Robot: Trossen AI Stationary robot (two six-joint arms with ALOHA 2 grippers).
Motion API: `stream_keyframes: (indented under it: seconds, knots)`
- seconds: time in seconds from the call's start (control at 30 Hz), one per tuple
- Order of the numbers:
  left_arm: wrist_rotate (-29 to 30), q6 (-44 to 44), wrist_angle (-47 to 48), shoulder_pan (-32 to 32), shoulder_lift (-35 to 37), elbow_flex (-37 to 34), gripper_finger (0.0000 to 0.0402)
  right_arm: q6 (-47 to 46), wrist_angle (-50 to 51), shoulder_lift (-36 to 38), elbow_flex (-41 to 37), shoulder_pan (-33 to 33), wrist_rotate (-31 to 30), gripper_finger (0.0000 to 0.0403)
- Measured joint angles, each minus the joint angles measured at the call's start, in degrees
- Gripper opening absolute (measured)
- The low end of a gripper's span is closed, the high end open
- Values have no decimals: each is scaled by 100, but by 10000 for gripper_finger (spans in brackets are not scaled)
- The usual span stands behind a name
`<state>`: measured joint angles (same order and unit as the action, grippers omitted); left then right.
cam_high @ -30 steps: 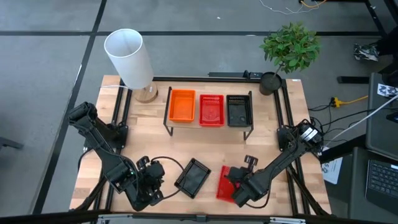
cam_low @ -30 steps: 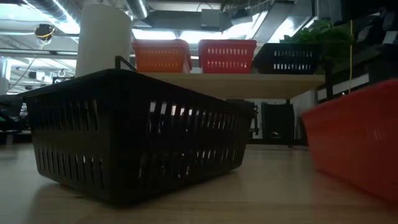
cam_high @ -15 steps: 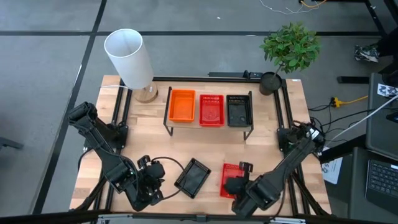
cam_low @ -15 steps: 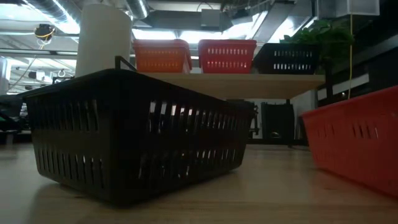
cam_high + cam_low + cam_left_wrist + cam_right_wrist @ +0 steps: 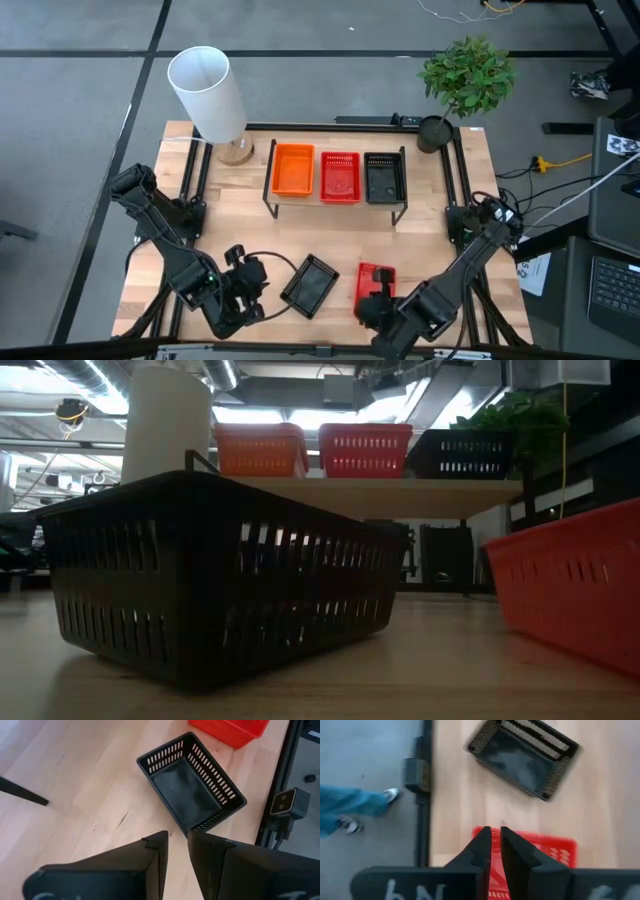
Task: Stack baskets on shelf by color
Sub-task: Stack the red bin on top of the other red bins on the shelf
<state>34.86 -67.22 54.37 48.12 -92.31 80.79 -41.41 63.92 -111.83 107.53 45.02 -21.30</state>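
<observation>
Shelf (image 5: 400, 497) stands at the back-centre of the bench (image 5: 240, 230), w/ three baskets side by side on its plank: orange basket (image 5: 292, 170) at the left end, red basket (image 5: 340, 175) in the middle, black basket (image 5: 384, 177) at the right end, each just beside the next. Two more baskets sit on the bench itself near the front edge, open side up. The loose black basket (image 5: 310, 285) is about front-centre, turned at an angle to the bench edge. The loose red basket (image 5: 372, 275) is just to its right, close but not touching, partly covered by the right arm. Left gripper (image 5: 177, 837) is well above the front-left part of the bench, pointing at the loose black basket's near corner; its fingers are a narrow gap apart w/ nothing between them, not touching the basket. Right gripper (image 5: 495, 832) hangs over the loose red basket, tip well above that basket's rim; it's slightly apart, not clamped on the wall. Back-left corner: tall white cylinder (image 5: 205, 95) on a round wooden base. Back-right corner: potted plant (image 5: 465, 75). In the right wrist view, a person's blue trouser leg and shoe (image 5: 350, 807) show on the floor beyond the front edge of the bench.
</observation>
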Motion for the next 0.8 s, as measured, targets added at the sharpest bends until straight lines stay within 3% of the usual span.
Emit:
stream_keyframes:
  seconds: [0.07,0.33,0.57,0.8]
  knots:
    - [0,0,0,0,0,0,66,414,-156,0,0,-19,85,44]
    - [2,-2,-2,0,0,0,66,417,-472,-4,0,-25,13,45]
    - [1,-4,-3,0,0,0,66,-138,-463,-4,0,-65,177,50]
    - [2,-13,-1,-22,0,-2,66,-164,-463,-11,-2,-99,541,122]
